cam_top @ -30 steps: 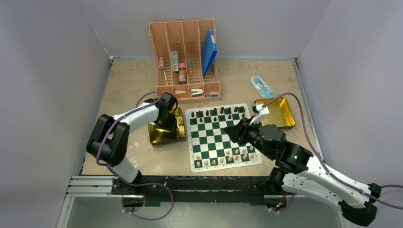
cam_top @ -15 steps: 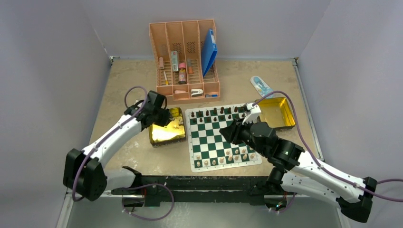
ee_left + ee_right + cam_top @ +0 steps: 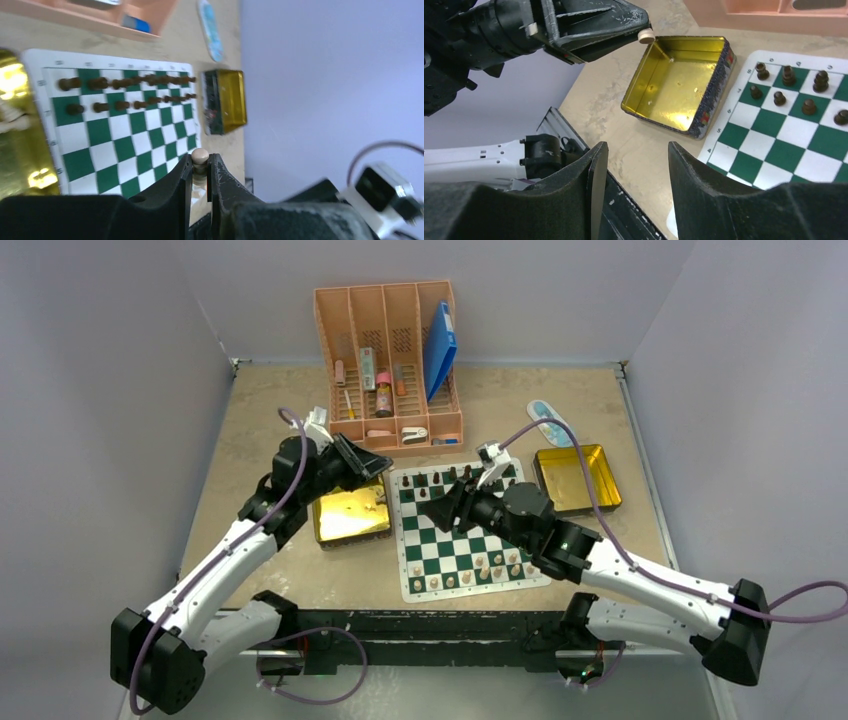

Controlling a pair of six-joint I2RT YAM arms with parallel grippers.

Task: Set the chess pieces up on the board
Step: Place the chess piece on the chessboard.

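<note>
Beige mottled tabletop (image 3: 270,410), plain grey walls (image 3: 100,340). Flat green-white checkered board (image 3: 478,592) at centre. Dark turned chessmen (image 3: 455,478) on far rows, pale chessmen (image 3: 490,565) on near rows. Left gripper (image 3: 200,172) pinched round-headed pale pawn (image 3: 200,157) over shiny gold rectangular tin (image 3: 674,80). Right gripper (image 3: 636,150) parted, empty, above board's left half.
</note>
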